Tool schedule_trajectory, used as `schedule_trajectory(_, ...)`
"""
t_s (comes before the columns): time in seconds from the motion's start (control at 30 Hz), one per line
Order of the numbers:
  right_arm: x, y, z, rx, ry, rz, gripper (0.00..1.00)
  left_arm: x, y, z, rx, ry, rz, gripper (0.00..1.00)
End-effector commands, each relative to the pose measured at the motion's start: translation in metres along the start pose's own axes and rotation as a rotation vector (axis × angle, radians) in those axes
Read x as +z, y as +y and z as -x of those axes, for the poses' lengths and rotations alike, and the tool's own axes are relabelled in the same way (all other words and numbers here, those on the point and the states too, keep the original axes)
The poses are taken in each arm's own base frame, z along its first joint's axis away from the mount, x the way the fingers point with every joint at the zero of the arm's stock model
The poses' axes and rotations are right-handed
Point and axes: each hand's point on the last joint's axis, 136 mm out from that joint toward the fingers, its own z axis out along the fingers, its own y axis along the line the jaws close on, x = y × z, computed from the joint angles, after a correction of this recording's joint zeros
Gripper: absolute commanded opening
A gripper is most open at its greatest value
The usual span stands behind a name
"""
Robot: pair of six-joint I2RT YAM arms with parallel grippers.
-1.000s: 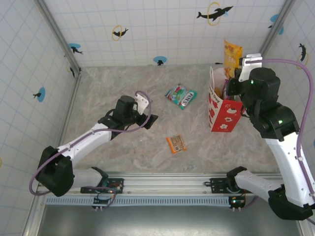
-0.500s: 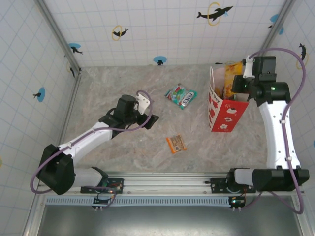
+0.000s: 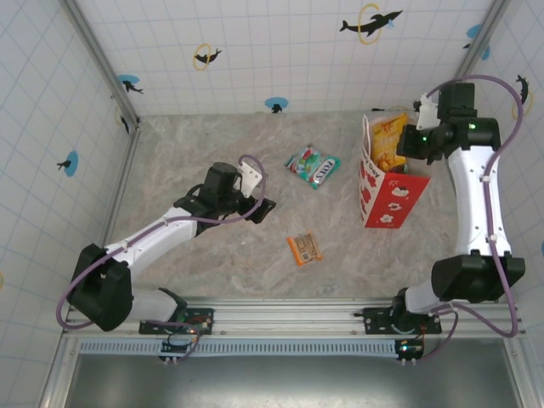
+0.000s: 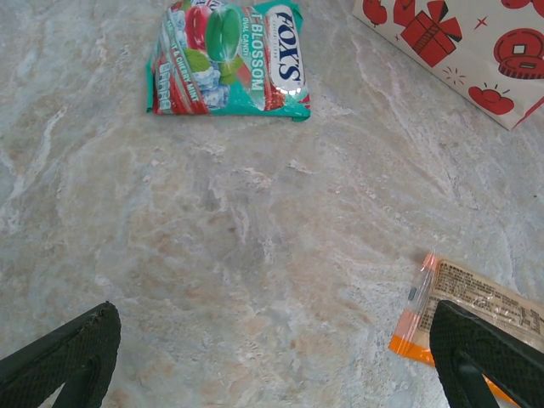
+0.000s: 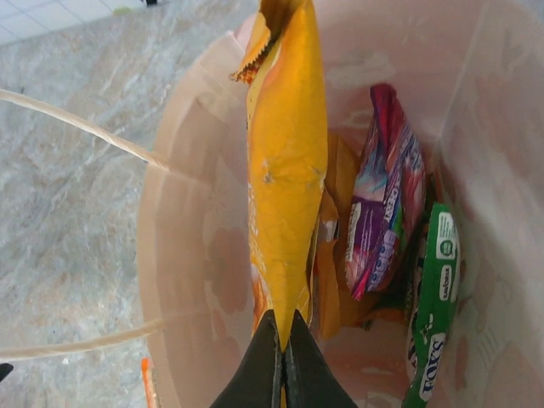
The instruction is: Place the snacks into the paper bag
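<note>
The paper bag [image 3: 391, 197] stands upright at the right, white with red prints. My right gripper [image 3: 408, 143] [image 5: 283, 340] is shut on a yellow-orange pouch [image 5: 289, 161] [image 3: 389, 134], which hangs inside the bag's mouth. A purple packet [image 5: 384, 212] and a green packet [image 5: 435, 297] lie inside against the bag wall [image 5: 191, 255]. A teal packet [image 3: 313, 166] [image 4: 225, 55] and a small orange bar [image 3: 304, 248] [image 4: 476, 306] lie on the table. My left gripper [image 3: 259, 208] [image 4: 276, 357] hovers open between them, its right finger next to the bar.
Tiled walls with dolphin stickers enclose the marbled table [image 3: 212, 144]. The bag's cord handles [image 5: 76, 127] stretch over the table to the left of its mouth. A corner of the bag [image 4: 476, 42] sits at the upper right in the left wrist view.
My right arm has swung back and lowered the yellow-orange pouch from above the bag's far edge into its mouth. The left arm has barely moved.
</note>
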Motion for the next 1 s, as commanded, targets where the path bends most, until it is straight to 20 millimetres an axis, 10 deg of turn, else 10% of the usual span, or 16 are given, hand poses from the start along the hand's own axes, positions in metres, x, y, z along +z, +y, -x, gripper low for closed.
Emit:
schedule_trajectory(0.0, 0.003, 0.001, -0.005, 0.019, 0.051, 0.013, 0.0, 0.0, -0.002, 0.008, 0.019, -0.007, -0.018, 0.95)
schedule_trajectory(0.33, 0.045, -0.012, -0.007, 0.025, 0.145, 0.01, 0.02, -0.001, -0.001, 0.01, 0.013, -0.018, -0.015, 0.95)
schedule_trajectory(0.63, 0.017, -0.044, 0.015, 0.008, 0.049, -0.266, 0.42, -0.002, 0.001, 0.011, 0.018, -0.018, -0.001, 0.95)
schedule_trajectory(0.97, -0.009, 0.014, 0.03, -0.094, -0.079, -0.138, 0.39, 0.001, -0.005, 0.017, -0.002, -0.033, -0.042, 0.95)
